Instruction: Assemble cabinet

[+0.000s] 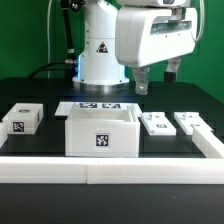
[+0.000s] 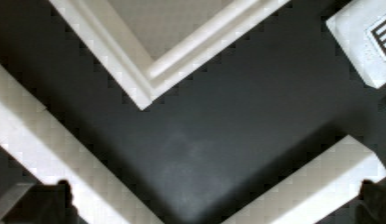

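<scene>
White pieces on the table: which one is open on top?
The big box in the middle; the smaller pieces beside it have closed, tagged tops.

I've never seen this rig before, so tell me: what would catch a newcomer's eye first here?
The big white open-topped cabinet sits mid-table, a black tag on its front. Above, toward the exterior view's right, the white arm hangs with jaws apart and empty. One small tagged block lies at that view's left, two flat pieces at its right.
</scene>
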`<state>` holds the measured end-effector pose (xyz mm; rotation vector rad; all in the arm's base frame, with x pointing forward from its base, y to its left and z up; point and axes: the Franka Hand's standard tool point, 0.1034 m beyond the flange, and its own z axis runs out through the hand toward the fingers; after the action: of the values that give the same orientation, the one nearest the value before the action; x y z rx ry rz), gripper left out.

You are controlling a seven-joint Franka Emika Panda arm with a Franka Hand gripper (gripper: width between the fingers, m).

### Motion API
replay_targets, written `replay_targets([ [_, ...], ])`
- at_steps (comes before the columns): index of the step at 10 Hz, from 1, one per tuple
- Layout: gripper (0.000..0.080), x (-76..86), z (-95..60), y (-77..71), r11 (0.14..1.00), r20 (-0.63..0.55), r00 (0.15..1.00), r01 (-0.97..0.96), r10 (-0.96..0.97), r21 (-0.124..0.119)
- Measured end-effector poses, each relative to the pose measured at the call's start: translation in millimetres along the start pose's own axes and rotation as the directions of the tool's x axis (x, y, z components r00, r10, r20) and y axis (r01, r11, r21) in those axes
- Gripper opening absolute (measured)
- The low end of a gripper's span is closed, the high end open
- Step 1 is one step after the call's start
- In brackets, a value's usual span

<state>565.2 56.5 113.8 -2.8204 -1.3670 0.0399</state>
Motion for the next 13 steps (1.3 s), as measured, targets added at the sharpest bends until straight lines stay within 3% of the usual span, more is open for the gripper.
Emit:
replay_targets([
  [8, 0.0798, -0.5, 0.3, 0.4, 1.000, 0.000, 1.000, 0.004, -0.004, 0.000],
  [13, 0.0798, -19.2, 2.9, 9.6, 0.917, 0.025, 0.917, 0.398, -0.397, -0.025],
])
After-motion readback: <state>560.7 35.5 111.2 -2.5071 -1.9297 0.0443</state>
